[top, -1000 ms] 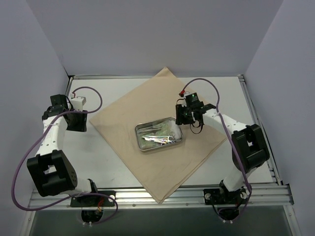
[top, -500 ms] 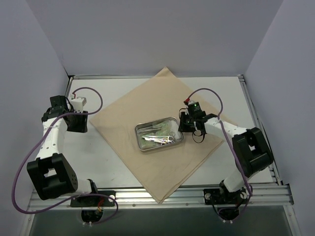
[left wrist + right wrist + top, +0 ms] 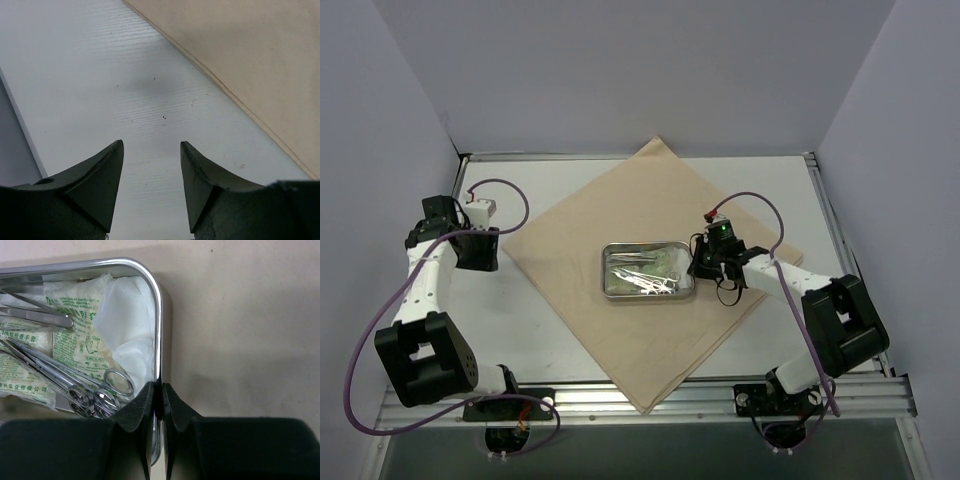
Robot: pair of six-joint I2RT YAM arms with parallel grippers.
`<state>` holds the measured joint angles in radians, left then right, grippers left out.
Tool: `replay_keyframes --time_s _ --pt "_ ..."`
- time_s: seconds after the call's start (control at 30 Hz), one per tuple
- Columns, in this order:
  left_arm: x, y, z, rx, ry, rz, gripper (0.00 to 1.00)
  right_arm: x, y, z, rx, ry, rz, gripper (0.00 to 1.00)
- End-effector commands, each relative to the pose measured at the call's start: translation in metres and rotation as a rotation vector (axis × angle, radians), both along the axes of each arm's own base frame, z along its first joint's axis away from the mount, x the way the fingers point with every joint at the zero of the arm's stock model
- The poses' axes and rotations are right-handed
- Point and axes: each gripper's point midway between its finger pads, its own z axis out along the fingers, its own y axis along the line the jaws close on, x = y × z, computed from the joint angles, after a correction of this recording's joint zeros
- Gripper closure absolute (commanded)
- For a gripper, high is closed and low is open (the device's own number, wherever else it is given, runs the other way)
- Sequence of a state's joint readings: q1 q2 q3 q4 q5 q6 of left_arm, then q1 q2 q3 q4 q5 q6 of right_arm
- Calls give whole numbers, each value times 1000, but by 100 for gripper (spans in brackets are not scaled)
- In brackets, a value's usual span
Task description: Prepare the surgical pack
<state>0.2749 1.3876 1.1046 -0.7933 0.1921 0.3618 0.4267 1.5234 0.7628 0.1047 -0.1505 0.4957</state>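
The right claw (image 3: pixel 161 390) is pinched tight on the right-hand rim of the steel tray (image 3: pixel 159 300), one finger inside the wall and one outside, with the thin metal edge caught between them. Just beside the inner finger lie the ring handles of the forceps (image 3: pixel 107 390), their long blades running away to the left across two pale green packets (image 3: pixel 75 342) printed with green lettering. A pair of tweezers (image 3: pixel 42 316) lies flat on the packets toward the far side of the tray, and a fold of white material (image 3: pixel 131 315) fills the far right corner. Seen from above, the tray sits near the middle of the large beige cloth (image 3: pixel 620 330), which is spread flat as a diamond on the white table (image 3: pixel 535 330), one corner pointing at the back wall. Well apart on the left, the left claw (image 3: pixel 151 145) hangs partly open and holds nothing, over bare table, with the cloth's left edge close by.
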Motion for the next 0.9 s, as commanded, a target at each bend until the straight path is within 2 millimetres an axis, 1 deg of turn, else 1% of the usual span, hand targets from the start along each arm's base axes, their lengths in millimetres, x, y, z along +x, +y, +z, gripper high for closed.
replay_keyframes --time_s 0.0,0.1,0.27,0.33,0.57,0.87 --pt "1 -2 6 -5 -33 -13 42 0 -10 9 -13 -37 -46 100" --pt "1 -2 6 -6 -32 -14 42 2 -8 6 -17 -27 -42 100" --pt "1 -3 7 -9 -34 -9 42 9 6 9 40 -49 -85 100" --pt "1 -3 6 -7 -36 -10 42 11 7 9 58 -63 -119 100" --pt "-1 -3 7 -3 -35 -13 42 15 -1 14 77 -103 -205 100" --pt "-2 -2 7 6 -39 -16 42 18 -4 15 17 -104 -158 100"
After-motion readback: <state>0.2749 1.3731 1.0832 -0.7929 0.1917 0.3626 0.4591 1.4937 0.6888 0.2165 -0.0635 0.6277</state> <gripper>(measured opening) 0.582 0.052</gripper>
